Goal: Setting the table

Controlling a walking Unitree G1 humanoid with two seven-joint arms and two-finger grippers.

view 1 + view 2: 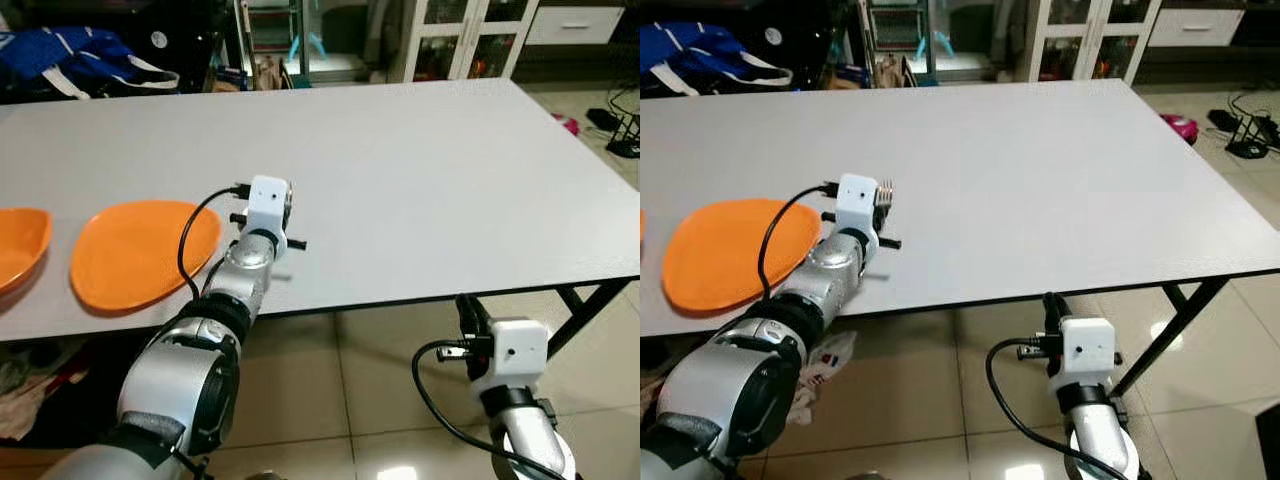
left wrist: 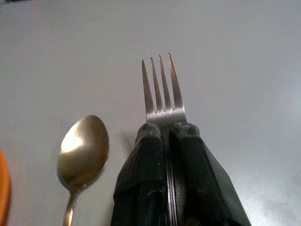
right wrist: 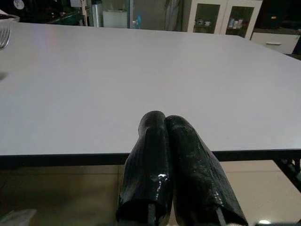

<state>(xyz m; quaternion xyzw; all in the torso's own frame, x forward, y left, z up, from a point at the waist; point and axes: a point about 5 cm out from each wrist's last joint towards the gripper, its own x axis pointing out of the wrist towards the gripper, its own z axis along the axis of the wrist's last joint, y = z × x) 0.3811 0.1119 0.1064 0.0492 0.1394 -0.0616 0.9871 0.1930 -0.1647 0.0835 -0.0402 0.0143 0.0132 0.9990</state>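
Note:
My left gripper (image 2: pixel 168 134) is shut on a silver fork (image 2: pixel 161 89), whose tines stick out past the fingertips just above the white table (image 1: pixel 430 180). A gold-coloured spoon (image 2: pixel 83 150) lies on the table beside the fork. An orange plate (image 1: pixel 140 255) rests near the front edge, just to the left of my left wrist (image 1: pixel 268 205). A second orange dish (image 1: pixel 18 245) lies at the far left. My right gripper (image 3: pixel 164 120) is shut on nothing and is just in front of the table's front edge (image 1: pixel 468 312).
A blue bag (image 1: pixel 70 55) and white cabinets (image 1: pixel 470 35) stand beyond the table's far side. Cables (image 1: pixel 620 125) lie on the tiled floor at the right. A black table leg (image 1: pixel 585 310) stands at the front right. Cloth (image 1: pixel 25 390) lies under the table's left end.

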